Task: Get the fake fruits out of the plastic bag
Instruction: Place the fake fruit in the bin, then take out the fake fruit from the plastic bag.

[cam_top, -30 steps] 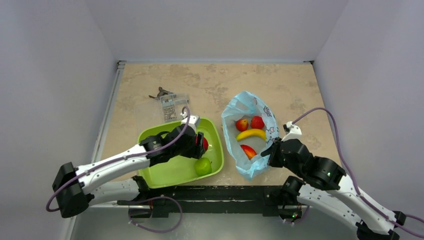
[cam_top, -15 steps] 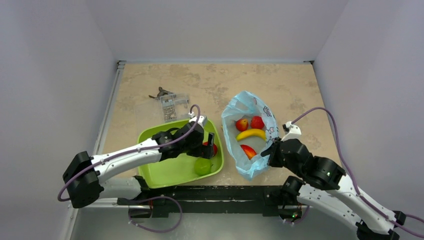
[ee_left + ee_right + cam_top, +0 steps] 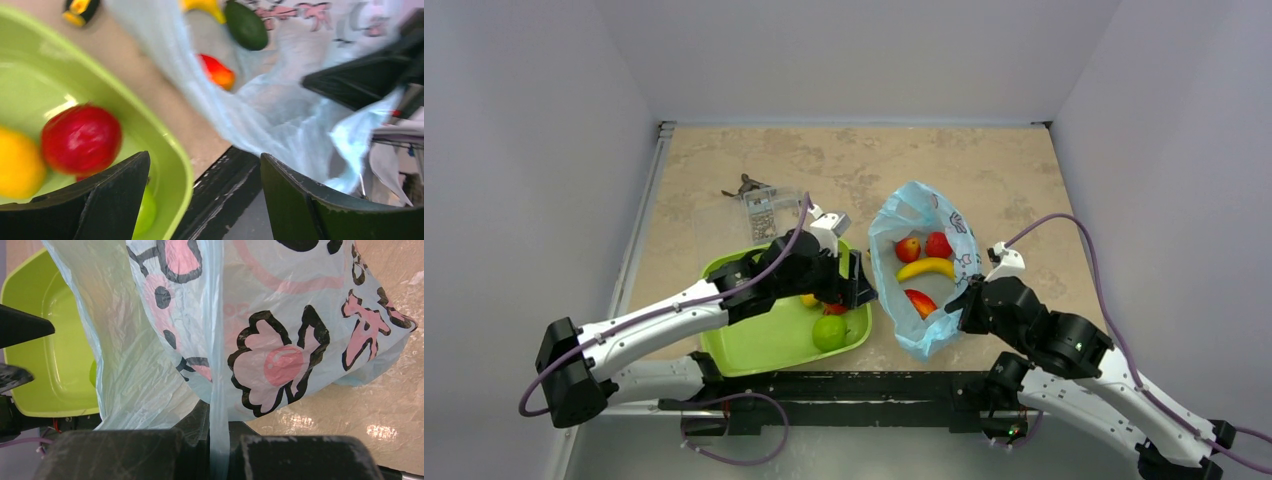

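Right gripper (image 3: 212, 450) pinches the plastic bag (image 3: 280, 315); left gripper (image 3: 204, 159) is spread wide (its wrist view alone shows the avocado (image 3: 246, 25)).

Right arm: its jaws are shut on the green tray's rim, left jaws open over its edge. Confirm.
Not quite. The right arm's jaws are shut on the plastic bag, not the rim of the green tray: the right wrist view shows a fold of blue film pinched between them. The left jaws do stand open over the tray's edge.
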You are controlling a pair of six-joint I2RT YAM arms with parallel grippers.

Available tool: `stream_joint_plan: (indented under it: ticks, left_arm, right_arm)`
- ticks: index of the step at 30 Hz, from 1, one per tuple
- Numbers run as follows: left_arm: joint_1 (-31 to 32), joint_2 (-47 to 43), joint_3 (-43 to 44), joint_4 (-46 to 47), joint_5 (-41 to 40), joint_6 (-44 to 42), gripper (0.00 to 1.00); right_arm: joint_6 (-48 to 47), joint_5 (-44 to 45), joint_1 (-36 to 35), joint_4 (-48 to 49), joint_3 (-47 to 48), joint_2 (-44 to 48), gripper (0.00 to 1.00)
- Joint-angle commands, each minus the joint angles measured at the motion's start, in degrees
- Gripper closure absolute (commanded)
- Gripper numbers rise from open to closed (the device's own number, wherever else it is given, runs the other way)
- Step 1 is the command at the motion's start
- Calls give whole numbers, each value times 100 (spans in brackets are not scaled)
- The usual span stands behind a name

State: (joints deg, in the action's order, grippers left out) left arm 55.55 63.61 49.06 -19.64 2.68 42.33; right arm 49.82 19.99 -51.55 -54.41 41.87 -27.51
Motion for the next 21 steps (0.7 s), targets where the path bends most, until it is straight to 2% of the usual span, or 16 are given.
stream_joint_plan:
  ticks: [1,5,13,16,21]
  left_arm:
    - [266,167,701,1056,614,-382,20]
    - [557,708,1385,1003,650,-582,23]
    - [736,2183,2661,323,87,-265,53]
    - [839,2642,3003,82,-439,-231,65]
    - [1051,3215,3115,549,-1392,-658,65]
  right_arm:
    - [-100,92,-22,184,42,-7,100]
    - [-113,75,-25,185,41,-1,100]
    - [-121,72,-22,194,41,32,100]
    - [-130,57,-22,200,39,28,100]
    - [-135,48,-22,210,41,42,100]
